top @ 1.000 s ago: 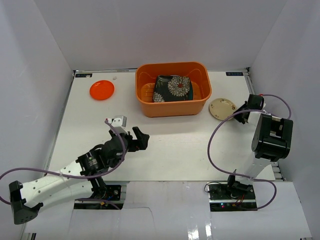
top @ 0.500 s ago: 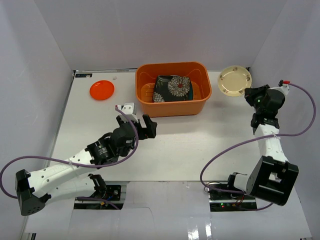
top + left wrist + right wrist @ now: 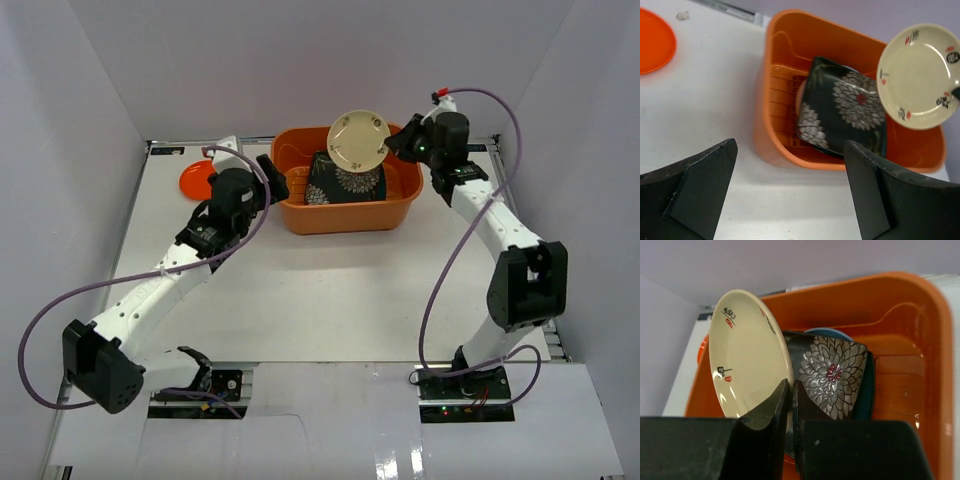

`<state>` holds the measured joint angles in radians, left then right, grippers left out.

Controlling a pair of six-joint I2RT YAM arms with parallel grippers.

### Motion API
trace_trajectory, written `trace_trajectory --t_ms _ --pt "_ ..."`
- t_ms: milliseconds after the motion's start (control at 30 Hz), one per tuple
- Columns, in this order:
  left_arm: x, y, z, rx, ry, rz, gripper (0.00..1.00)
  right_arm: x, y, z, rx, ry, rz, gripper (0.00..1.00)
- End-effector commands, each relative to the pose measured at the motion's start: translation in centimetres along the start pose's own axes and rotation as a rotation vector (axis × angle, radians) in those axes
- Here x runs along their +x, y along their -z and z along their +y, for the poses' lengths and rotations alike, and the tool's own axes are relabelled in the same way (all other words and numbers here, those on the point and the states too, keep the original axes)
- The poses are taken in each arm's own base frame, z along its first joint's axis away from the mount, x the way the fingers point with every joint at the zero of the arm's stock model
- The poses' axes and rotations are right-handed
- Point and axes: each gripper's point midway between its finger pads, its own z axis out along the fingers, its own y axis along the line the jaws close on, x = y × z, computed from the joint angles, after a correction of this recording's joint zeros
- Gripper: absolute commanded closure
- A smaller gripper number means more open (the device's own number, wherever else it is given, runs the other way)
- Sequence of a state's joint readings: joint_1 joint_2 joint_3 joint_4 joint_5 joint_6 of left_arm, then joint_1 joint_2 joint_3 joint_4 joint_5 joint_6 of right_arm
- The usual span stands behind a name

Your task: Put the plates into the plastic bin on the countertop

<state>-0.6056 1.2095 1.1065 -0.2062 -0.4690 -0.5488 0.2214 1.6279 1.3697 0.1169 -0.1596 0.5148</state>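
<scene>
Both arms have moved up toward the top of the top view since half a second ago. The right gripper (image 3: 400,145) has carried the small beige plate (image 3: 358,140) from the upper right corner to a spot over the orange bin (image 3: 345,215). The left gripper (image 3: 265,172) has gone from the middle of the countertop (image 3: 330,290) up to the bin's left end.

The right gripper's fingers are closed tight on the rim of the beige plate (image 3: 747,355), with only a thin gap showing between them. The plate is not flat. It stands tipped up on its edge, with its face turned toward the top camera. The bin (image 3: 935,340) lies under it, and the black flower plate (image 3: 832,375) already rests inside. So the plate probably just needs to go down on its edge before the fingers let go.

The left gripper (image 3: 790,147) is wide open and holds nothing. The orange-red plate (image 3: 652,42) sits on the countertop in the upper left, apart from the bin. The left arm is much nearer to it.
</scene>
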Motion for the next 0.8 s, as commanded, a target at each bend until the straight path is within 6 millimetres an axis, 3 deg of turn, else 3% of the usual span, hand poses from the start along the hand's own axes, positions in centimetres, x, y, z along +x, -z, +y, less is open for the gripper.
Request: trace_trajectory --t_ms 0,33,67,100,133,167,200,267,300,367,400,500,533,600,633,700,733,767 --pt "-1.0 -2.1 4.6 -0.033 0.141 0.04 0.02 1.3 -2.2 1.1 0.012 0.075 0.072 0.92" --pt "-0.6 -2.6 5.3 -0.019 0.196 0.066 0.03 2.9 -2.6 1.6 0.02 0.092 0.125 0.92" --pt "-0.2 -3.4 6.9 -0.047 0.226 0.082 0.03 3.2 -3.7 1.8 0.027 0.107 0.138 0.92" --pt "-1.0 -4.2 9.8 -0.101 0.27 0.063 0.05 3.7 -4.2 1.7 0.042 0.119 0.149 0.92" --pt "-0.6 -4.7 11.1 -0.12 0.313 0.075 0.06 4.7 -4.6 2.3 0.034 0.138 0.176 0.92" --pt "0.4 -5.6 12.4 -0.142 0.332 0.105 0.07 5.9 -5.2 1.8 0.052 0.138 0.211 0.92" --pt "0.0 -6.1 14.8 -0.194 0.356 0.091 0.08 6.0 -5.5 1.6 0.065 0.14 0.211 0.92" --pt "0.5 -7.0 17.3 -0.248 0.408 0.1 0.09 7.0 -5.9 1.1 0.077 0.131 0.232 0.91" --pt "1.2 -7.7 20.4 -0.306 0.446 0.114 0.11 7.3 -6.0 1.0 0.081 0.128 0.239 0.9" --pt "1.7 -8.7 22.4 -0.333 0.523 0.125 0.12 7.9 -6.1 0.7 0.087 0.123 0.25 0.81" --pt "3.0 -9.5 23.8 -0.344 0.56 0.165 0.13 7.9 -6.2 0.7 0.092 0.126 0.246 0.77" --pt "3.0 -11.1 26.1 -0.387 0.589 0.154 0.14 7.4 -5.9 0.4 0.117 0.146 0.225 0.6" --pt "4.3 -11.9 27.2 -0.417 0.595 0.179 0.14 7.2 -5.7 0.4 0.118 0.151 0.221 0.55" --pt "3.7 -13.1 28.3 -0.432 0.599 0.165 0.14 6.7 -5.2 0.7 0.114 0.164 0.216 0.41" --pt "5.0 -13.9 29.2 -0.455 0.606 0.189 0.14 6.5 -5.1 0.9 0.113 0.166 0.214 0.39" --pt "4.7 -15.1 30.0 -0.463 0.614 0.181 0.15 5.9 -4.1 1.5 0.093 0.168 0.198 0.37" --pt "6.1 -15.8 30.9 -0.487 0.622 0.206 0.16 4.3 -3.2 2.8 0.057 0.172 0.148 0.37" --pt "6.4 -16.3 31.3 -0.492 0.628 0.21 0.16 5.4 -2.6 2.5 0.052 0.168 0.163 0.37"
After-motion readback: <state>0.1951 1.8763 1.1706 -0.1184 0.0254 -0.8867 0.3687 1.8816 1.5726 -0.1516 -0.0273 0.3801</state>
